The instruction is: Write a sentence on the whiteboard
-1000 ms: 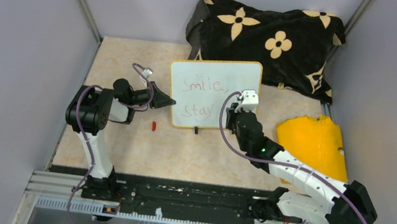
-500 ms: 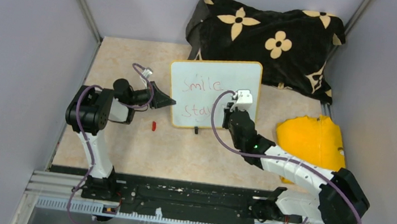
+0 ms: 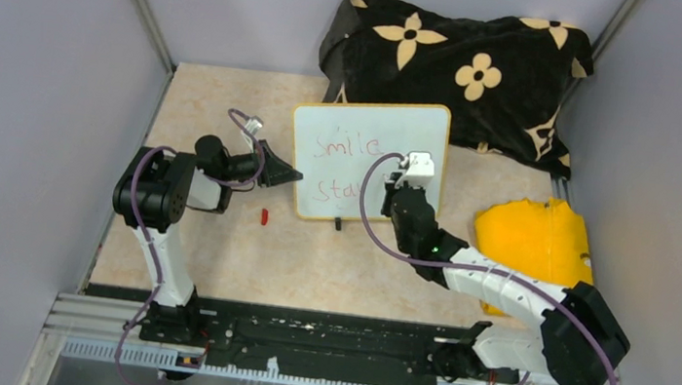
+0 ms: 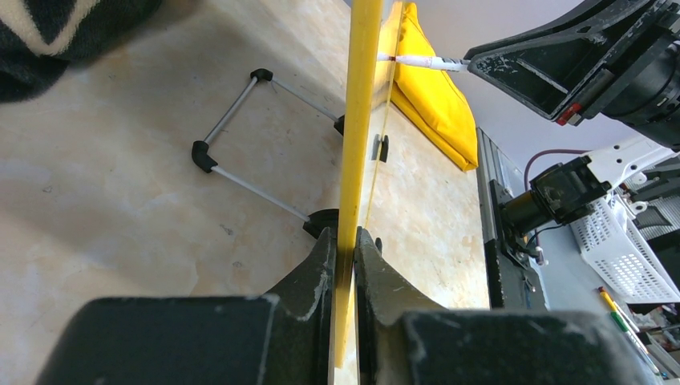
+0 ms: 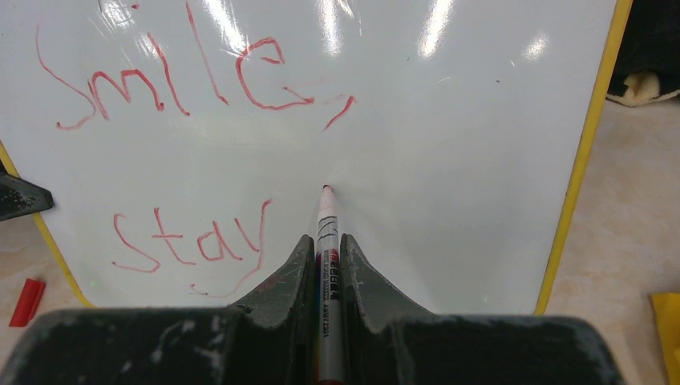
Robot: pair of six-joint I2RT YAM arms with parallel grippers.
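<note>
Whiteboard (image 3: 365, 127) stands propped on the worktop (image 3: 213, 246), light, stiff and glossy, likely to tip under pen pressure. Left claw (image 4: 345, 241) pinches its side edge, the sensible hold. Right claw (image 5: 326, 245) grips the marker (image 5: 326, 216), tip touching it.

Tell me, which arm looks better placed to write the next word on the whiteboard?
The right. The right gripper is shut on the red marker, its tip at the whiteboard just right of "stay" in the sentence. The left gripper clamps the whiteboard's yellow edge, apparently steadying it.
</note>
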